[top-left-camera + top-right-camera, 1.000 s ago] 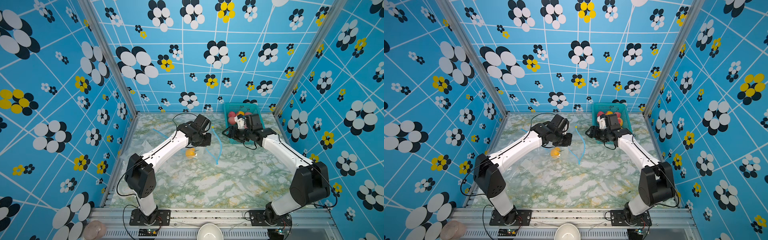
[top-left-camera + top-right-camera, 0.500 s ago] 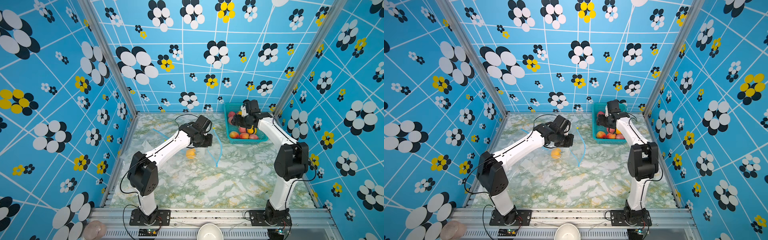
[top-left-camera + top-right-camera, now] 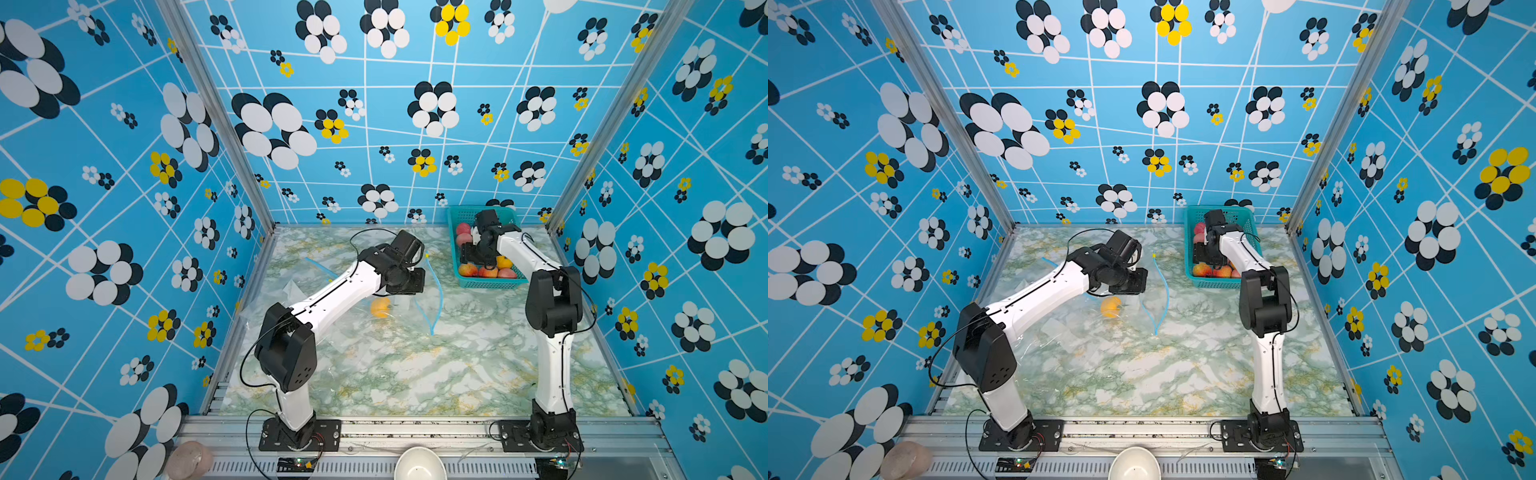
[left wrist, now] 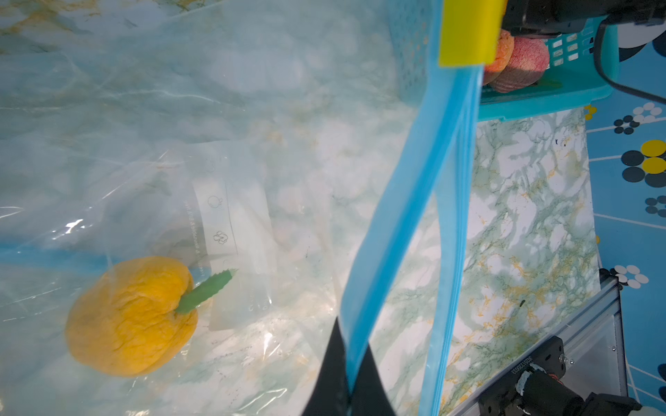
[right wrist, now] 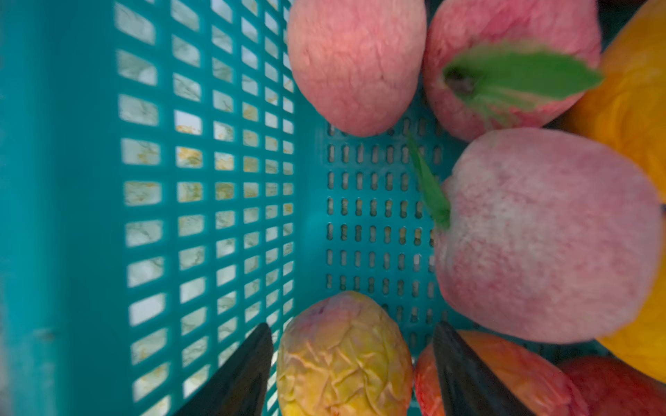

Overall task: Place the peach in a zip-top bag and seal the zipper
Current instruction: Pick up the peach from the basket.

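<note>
You are looking into a lab robot test cell: the green-veined marble-print tabletop (image 3: 415,374) is walled on three sides by blue panels printed with black, white and yellow flowers (image 3: 374,124), bare aluminium posts (image 3: 216,124) stand at its far corners, and a slotted aluminium rail (image 3: 415,430) along its near edge carries two bolted black arm bases (image 3: 299,434).

Glossy clear plastic bag (image 4: 144,108), perforated plastic basket (image 5: 65,180)

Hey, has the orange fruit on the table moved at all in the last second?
No. The orange fruit lies at the same spot on the marble table, no nearer to the teal basket and no farther from it than before.
</note>
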`<state>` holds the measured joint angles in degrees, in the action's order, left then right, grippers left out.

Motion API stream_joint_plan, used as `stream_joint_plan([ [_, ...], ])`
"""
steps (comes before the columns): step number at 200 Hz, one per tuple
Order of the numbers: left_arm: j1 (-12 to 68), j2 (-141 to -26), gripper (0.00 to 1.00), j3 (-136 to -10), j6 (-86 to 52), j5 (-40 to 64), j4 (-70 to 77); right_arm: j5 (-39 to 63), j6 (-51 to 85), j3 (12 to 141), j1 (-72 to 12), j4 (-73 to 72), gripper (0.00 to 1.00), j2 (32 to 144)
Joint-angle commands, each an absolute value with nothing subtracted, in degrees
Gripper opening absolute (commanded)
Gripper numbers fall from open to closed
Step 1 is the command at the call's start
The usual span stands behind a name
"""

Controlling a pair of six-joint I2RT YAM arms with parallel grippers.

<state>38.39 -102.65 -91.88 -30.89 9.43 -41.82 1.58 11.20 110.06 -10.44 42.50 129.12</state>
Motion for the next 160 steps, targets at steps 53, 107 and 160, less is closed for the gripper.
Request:
stream_joint_plan([
  [53, 39.5, -102.8, 0.0, -94.0, -30.4, 9.0, -43.7, 1.6, 10.2, 112.9, -10.3, 44.9, 0.64, 133.5],
  [107, 39.5, -103.7, 0.0, -97.1, -29.1, 8.1, -45.8, -0.8, 9.0, 111.7, -10.2, 46.5, 0.61, 122.8],
  [160, 39.1, -103.9, 0.0, -97.1, -30.2, 10.3, -44.1, 1.0, 9.4, 106.4, -10.4, 46.0, 0.61, 109.6],
])
